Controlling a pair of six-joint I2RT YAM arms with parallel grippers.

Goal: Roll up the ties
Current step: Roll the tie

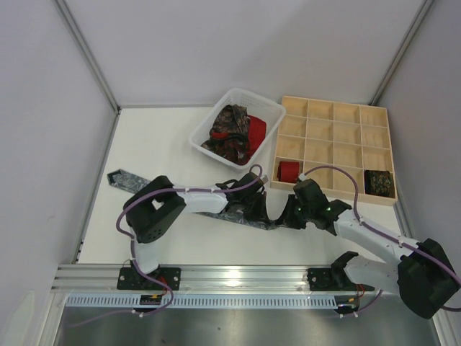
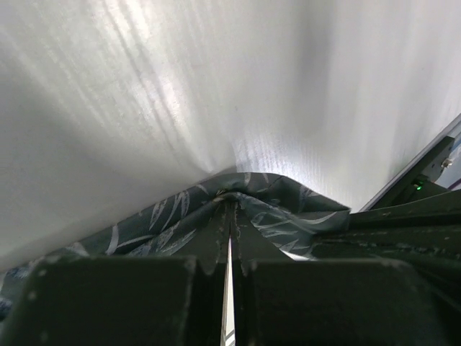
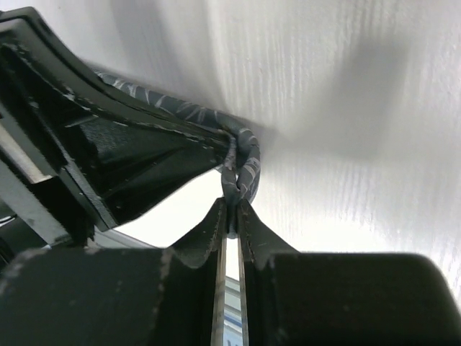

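A long grey patterned tie [image 1: 124, 179] lies across the table from far left toward the middle. Its near end is folded between both grippers. My left gripper [image 1: 265, 196] is shut on the tie [image 2: 288, 209], pinching a fold at its tips. My right gripper [image 1: 287, 213] is shut on the same tie [image 3: 245, 162], holding a small loop of it. The two grippers almost touch. A red roll [image 1: 288, 171] and a dark paisley roll [image 1: 378, 182] sit in the wooden grid tray [image 1: 335, 148]. More ties [image 1: 234, 133], paisley and red, lie in the white basket [image 1: 204, 142].
The basket stands at the back centre, next to the tray at the back right. A metal rail [image 1: 238, 277] runs along the near edge by the arm bases. Walls close in the left and right sides.
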